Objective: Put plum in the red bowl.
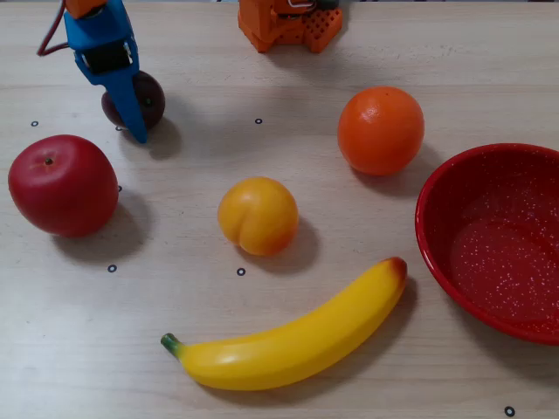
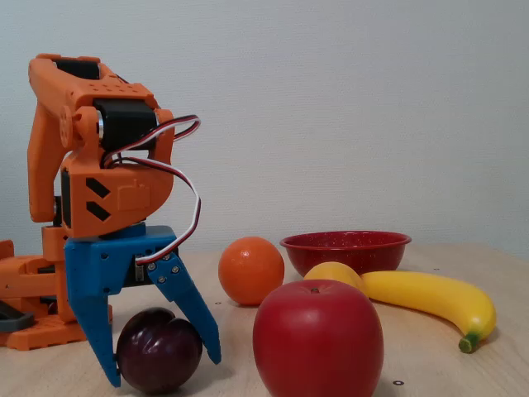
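The plum (image 2: 157, 351), small and dark purple, rests on the table at the far left of the overhead view (image 1: 150, 98). My blue gripper (image 2: 162, 370) stands over it with one finger on each side; both fingers (image 2: 192, 308) look pressed against it. In the overhead view the gripper (image 1: 131, 118) partly covers the plum. The red bowl (image 1: 437, 236), speckled white inside, sits at the right edge of the table, far from the gripper. It also shows in the fixed view (image 2: 345, 248), behind the other fruit.
A red apple (image 1: 63, 185) lies just in front of the plum. A yellow-orange peach-like fruit (image 1: 258, 216), an orange (image 1: 381, 130) and a banana (image 1: 293, 336) lie between the plum and the bowl. The orange arm base (image 1: 288, 22) is at the back.
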{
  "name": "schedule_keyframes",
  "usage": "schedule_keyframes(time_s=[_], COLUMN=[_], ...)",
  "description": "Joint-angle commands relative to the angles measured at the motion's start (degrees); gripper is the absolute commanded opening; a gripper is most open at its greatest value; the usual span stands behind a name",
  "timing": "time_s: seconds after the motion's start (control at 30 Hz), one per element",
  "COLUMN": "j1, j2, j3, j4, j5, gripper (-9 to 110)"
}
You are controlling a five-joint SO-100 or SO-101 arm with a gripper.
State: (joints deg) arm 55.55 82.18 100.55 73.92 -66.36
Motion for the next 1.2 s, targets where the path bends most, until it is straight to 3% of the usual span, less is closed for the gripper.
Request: schedule_keyframes(time_s=[0.0, 0.3, 0.7, 1.17], j1=[1.5, 1.5, 2.3, 1.8], j2=[1.7, 1.4, 2.6, 7.3], j3=[-3.9, -4.0, -4.9, -16.5], j4=[-1.3, -1.7, -2.2, 13.3], j5=[-2.1, -3.1, -4.8, -2.2], gripper=[27, 0, 0, 0])
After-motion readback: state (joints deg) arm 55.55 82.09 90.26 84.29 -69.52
